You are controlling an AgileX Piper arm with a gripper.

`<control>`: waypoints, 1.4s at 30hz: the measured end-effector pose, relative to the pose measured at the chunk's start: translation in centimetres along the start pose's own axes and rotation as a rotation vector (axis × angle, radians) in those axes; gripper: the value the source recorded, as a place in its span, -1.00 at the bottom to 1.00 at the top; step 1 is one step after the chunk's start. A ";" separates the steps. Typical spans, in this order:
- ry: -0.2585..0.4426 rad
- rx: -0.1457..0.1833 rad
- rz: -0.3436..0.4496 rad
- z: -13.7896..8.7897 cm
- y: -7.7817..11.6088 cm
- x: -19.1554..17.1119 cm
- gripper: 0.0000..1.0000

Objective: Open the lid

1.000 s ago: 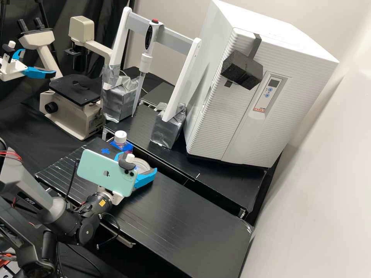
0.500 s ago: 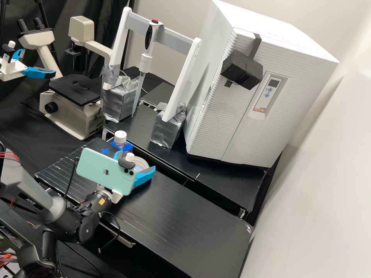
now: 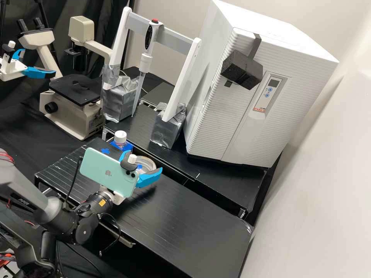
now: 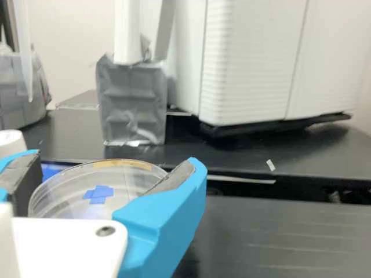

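My gripper [image 3: 142,163] is over the front bench, its blue fingers spread wide around a clear round dish lid [image 3: 148,163], pads against its sides. In the wrist view my gripper [image 4: 113,163] has the lid [image 4: 72,184] between its dark pads [image 4: 174,178]. A small blue tape mark [image 4: 98,194] and a tan strip along the far rim show on the dish. The right finger covers part of the rim. Whether the dish's base hangs beneath the lid I cannot tell.
A white-capped bottle [image 3: 120,137] stands just behind the gripper on the left. Farther back are the taped pipette stand [image 3: 168,127] and a large white incubator [image 3: 228,116]. A microscope [image 3: 73,108] is at the back left. A gap separates the two benches.
My gripper shifted slightly left and then moved right, and the visible dish rim moved right along with it. The fingers' spread looks much the same. Bottle and equipment have not moved.
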 end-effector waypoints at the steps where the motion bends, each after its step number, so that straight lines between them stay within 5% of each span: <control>1: 0.001 0.000 0.006 -0.1 0.1 -0.1 -1.00; 9: 0.008 0.005 0.046 -0.4 0.5 -0.2 -1.00; 16: -0.048 0.094 0.104 0.9 0.9 0.2 -1.00; 19: -0.072 0.103 0.118 1.5 1.2 0.5 -1.00; 42: -0.209 0.055 0.189 4.9 3.0 1.8 -1.00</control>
